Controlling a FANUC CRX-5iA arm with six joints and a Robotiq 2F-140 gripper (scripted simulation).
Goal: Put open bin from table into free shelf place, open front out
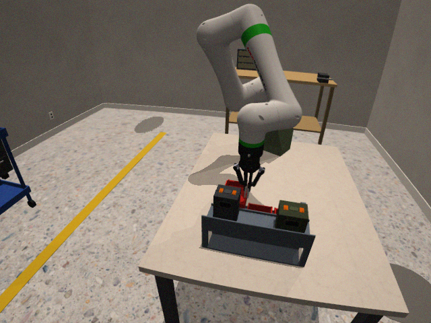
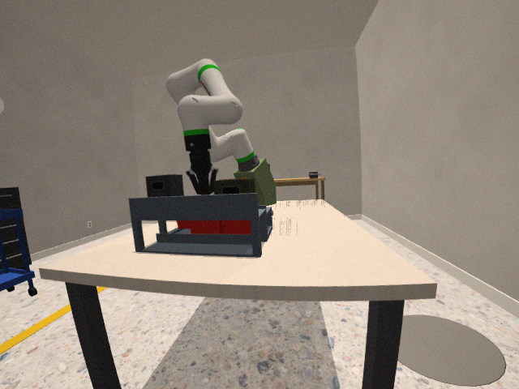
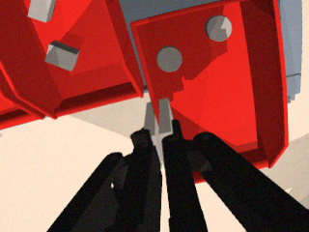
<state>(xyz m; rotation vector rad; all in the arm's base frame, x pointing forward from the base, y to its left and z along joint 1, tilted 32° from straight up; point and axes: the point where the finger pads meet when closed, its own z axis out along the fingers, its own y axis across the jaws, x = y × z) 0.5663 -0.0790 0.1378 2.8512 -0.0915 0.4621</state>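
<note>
My gripper is shut on the thin side wall of a red open bin, near its front corner. Two round grey parts lie in this bin. It sits at the front of the grey shelf, close beside another red bin that holds two grey blocks. In the top view the gripper points down at the red bins behind the shelf's top board. In the exterior view the red bins show through the shelf, under the gripper. I cannot tell whether the held bin rests on the shelf floor.
A black box and a green box stand on the shelf's top board, left and right of the gripper. The arm's green base is at the table's far end. A wooden rack stands behind, and a blue cart at the left.
</note>
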